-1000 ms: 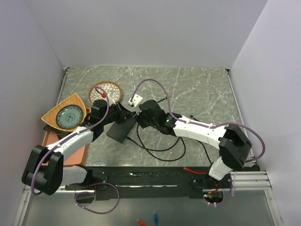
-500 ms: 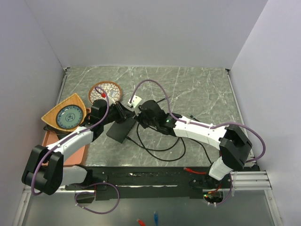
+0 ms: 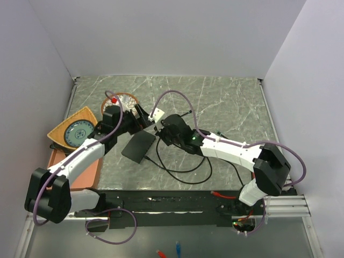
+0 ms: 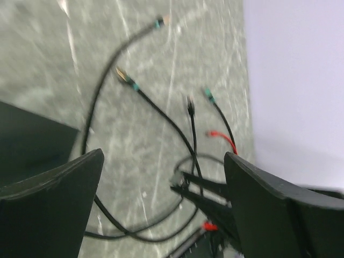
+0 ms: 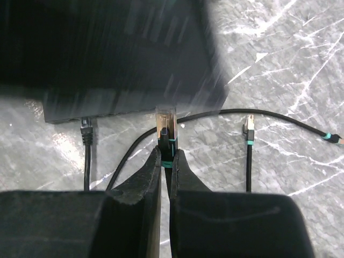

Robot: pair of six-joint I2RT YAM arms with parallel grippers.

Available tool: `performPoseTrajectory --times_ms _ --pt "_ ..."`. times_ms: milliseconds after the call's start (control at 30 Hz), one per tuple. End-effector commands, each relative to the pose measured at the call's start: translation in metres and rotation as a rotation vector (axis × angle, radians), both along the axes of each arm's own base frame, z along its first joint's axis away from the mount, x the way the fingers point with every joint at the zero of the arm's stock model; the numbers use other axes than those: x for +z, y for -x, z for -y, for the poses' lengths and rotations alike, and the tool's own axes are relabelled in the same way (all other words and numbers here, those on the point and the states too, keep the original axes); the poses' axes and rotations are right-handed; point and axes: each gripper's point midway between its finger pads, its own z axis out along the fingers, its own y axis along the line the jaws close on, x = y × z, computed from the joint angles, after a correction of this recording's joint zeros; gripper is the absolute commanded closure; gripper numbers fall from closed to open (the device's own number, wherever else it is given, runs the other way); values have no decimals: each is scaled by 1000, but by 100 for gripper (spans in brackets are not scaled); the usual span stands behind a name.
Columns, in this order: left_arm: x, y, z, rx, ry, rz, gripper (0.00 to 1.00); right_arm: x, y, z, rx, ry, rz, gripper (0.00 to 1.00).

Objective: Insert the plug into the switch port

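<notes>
Step in hand: left gripper has just let go of plug, leaving it in right gripper.
- Right gripper (image 5: 166,156) pinched tight on rear of plug (image 5: 165,119); unclear whether plug tip is clear of switch (image 5: 123,59).
- Switch lies flat on marble table (image 5: 279,64), centre-left.
- Left gripper (image 4: 164,161) spread wide, holds nothing.
- Next move likely needs plug lined up with socket, then straight push; unbraced switch may slide.
- Sockets blurred and shadowed; cannot tell whether plug has entered.

You have the switch (image 3: 138,146) left of centre on the table (image 3: 226,107). The plug (image 5: 165,121) is held in the right gripper. The dish (image 3: 124,100) lies behind the switch, loose cables (image 3: 183,167) to its right, the tray (image 3: 87,175) at far left.
</notes>
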Motion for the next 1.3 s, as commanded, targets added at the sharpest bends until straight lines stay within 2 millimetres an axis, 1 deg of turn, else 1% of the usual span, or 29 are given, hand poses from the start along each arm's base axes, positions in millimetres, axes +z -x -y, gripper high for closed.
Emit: performPoseTrajectory --times_ms 0,33,67,100,233,267,300,333,367,400,433,467,500,533,567,600,633,667,700,767,800,867,1000,1033,1067,1133,1167,1233,1267 --pt "24 -25 -36 144 -144 87 1 22 0 7 -1 -28 46 100" --pt "20 -24 -43 168 -179 71 1 19 2 8 5 -23 39 100" --pt "23 -27 -50 195 -199 81 1 17 4 7 15 -18 35 100" --pt "22 -30 -61 235 -245 90 1 15 6 6 32 -19 26 100" --pt "7 -31 -86 293 -356 58 1 1 15 1 87 5 -16 100" --pt "-1 -30 -92 304 -373 38 1 -1 17 0 99 8 -29 100" --pt "-5 -30 -96 306 -387 33 1 -3 18 -2 109 11 -40 100" --pt "-10 -30 -101 308 -388 21 2 -11 22 -5 134 18 -68 100" --pt "-19 -28 -103 305 -395 2 2 -11 23 -8 143 18 -78 100" --pt "-23 -28 -105 303 -399 -6 3 -20 24 -9 151 35 -101 100" --pt "-29 -29 -110 312 -406 -17 3 -24 27 -11 167 39 -121 100" --pt "-39 -27 -112 311 -415 -37 3 -23 28 -15 177 36 -130 100" --pt "-43 -27 -114 312 -422 -43 3 -32 29 -16 184 51 -155 100" --pt "-49 -27 -116 316 -426 -54 4 -32 29 -19 192 48 -164 100" --pt "-59 -24 -116 304 -427 -78 4 -35 33 -22 211 41 -185 100" --pt "-61 -25 -115 305 -420 -75 5 -42 35 -25 220 48 -206 100" --pt "-66 -24 -115 302 -415 -80 6 -43 36 -28 234 44 -216 100" --pt "-77 -20 -113 287 -409 -101 6 -45 38 -31 244 38 -234 100" --pt "-77 -22 -111 283 -397 -89 7 -52 40 -33 249 43 -253 100" --pt "-92 -18 -110 268 -394 -115 8 -56 42 -39 266 34 -278 100" --pt "-95 -18 -111 268 -395 -118 8 -63 42 -40 265 43 -297 100" --pt "-104 -16 -109 255 -389 -126 9 -66 43 -44 269 33 -311 100" --pt "-111 -14 -100 224 -347 -121 12 -79 45 -50 276 26 -347 100" --pt "-116 -12 -100 221 -347 -129 12 -80 44 -52 271 23 -352 100" --pt "-117 -14 -100 221 -345 -125 12 -87 43 -51 261 32 -365 100" --pt "-121 -14 -99 216 -352 -132 13 -91 40 -53 245 34 -376 100" --pt "-123 -14 -100 215 -356 -132 13 -97 40 -53 237 40 -388 100" --pt "-126 -14 -98 204 -356 -133 13 -100 37 -55 225 38 -399 100" --pt "-125 -15 -98 205 -353 -127 14 -107 38 -54 218 51 -415 100"
